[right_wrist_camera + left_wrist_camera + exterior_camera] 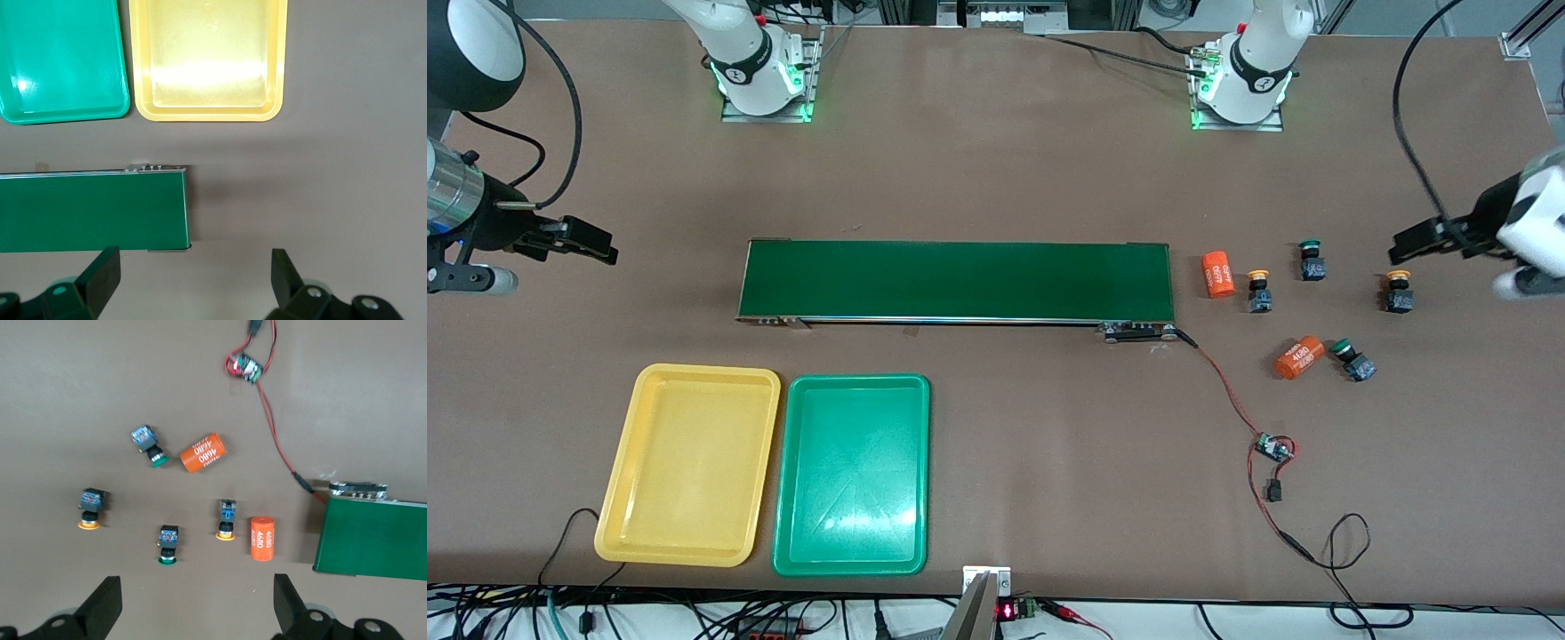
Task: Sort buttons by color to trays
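Both trays lie long axis toward the camera — left gripper, right gripper gaping.

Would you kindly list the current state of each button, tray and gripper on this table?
Yellow tray: empty.
Green tray: empty.
Yellow buttons: on the table, unsorted.
Green buttons: on the table, unsorted.
Left gripper: open, above the buttons.
Right gripper: open, above the conveyor belt's end.

The table is viewed from high, facing both bases. Each wrist view looks straight down from height; the conveyor belt is shared by all three
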Robot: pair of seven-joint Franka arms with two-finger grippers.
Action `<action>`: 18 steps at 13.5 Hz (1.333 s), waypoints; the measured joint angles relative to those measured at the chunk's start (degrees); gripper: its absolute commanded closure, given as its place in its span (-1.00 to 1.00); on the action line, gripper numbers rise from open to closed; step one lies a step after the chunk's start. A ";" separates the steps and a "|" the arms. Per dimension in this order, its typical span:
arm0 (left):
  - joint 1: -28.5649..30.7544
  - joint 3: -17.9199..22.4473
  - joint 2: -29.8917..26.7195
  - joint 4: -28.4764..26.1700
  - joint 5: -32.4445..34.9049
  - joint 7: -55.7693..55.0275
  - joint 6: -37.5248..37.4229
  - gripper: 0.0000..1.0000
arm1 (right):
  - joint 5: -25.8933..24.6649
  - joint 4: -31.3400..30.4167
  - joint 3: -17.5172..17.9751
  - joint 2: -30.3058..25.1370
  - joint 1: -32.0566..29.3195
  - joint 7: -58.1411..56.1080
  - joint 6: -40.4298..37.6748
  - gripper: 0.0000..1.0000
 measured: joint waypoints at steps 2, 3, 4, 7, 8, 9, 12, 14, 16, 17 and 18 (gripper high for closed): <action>-0.24 -0.28 3.55 -0.16 0.00 0.00 0.01 -1.00 | 0.00 0.00 0.00 0.00 0.00 0.00 0.00 -1.00; -0.33 -0.32 5.37 -0.23 0.00 0.01 0.03 -1.00 | 0.00 0.00 0.00 0.00 0.00 0.00 0.00 -1.00; -0.35 -0.32 7.28 -0.27 0.00 0.02 0.26 -1.00 | 0.00 0.00 0.00 0.00 -0.01 0.00 0.00 -1.00; -0.33 -0.32 12.69 -0.31 0.00 2.76 3.14 -1.00 | 0.00 0.00 -0.02 0.00 -0.03 0.01 -0.03 -1.00; -0.30 -0.31 14.40 -0.34 0.00 7.30 4.30 -1.00 | 0.00 0.00 -0.02 0.00 -0.04 0.01 -0.03 -1.00; -0.24 -0.29 16.18 -0.35 -0.01 12.32 5.79 -1.00 | 0.00 0.00 -0.02 0.00 -0.03 0.01 -0.03 -1.00; 0.08 -0.23 20.87 -0.34 -0.01 22.34 10.37 -1.00 | 0.00 0.00 -0.03 0.00 -0.07 0.01 -0.03 -1.00; 0.50 -0.18 22.92 -0.31 -0.01 28.31 13.42 -1.00 | 0.00 0.00 -0.08 0.00 -0.19 0.02 -0.03 -1.00; 0.97 -0.11 24.89 -0.33 0.00 37.67 17.17 -1.00 | 0.00 0.00 -0.11 0.00 -0.26 0.02 -0.02 -1.00; 1.33 -0.09 26.13 -0.36 -0.01 42.35 19.37 -1.00 | 0.00 0.00 -0.10 0.00 -0.25 0.02 -0.02 -1.00; 1.81 -0.10 27.55 -0.38 -0.01 46.45 21.55 -1.00 | 0.00 0.00 -0.10 0.00 -0.25 0.02 -0.03 -1.00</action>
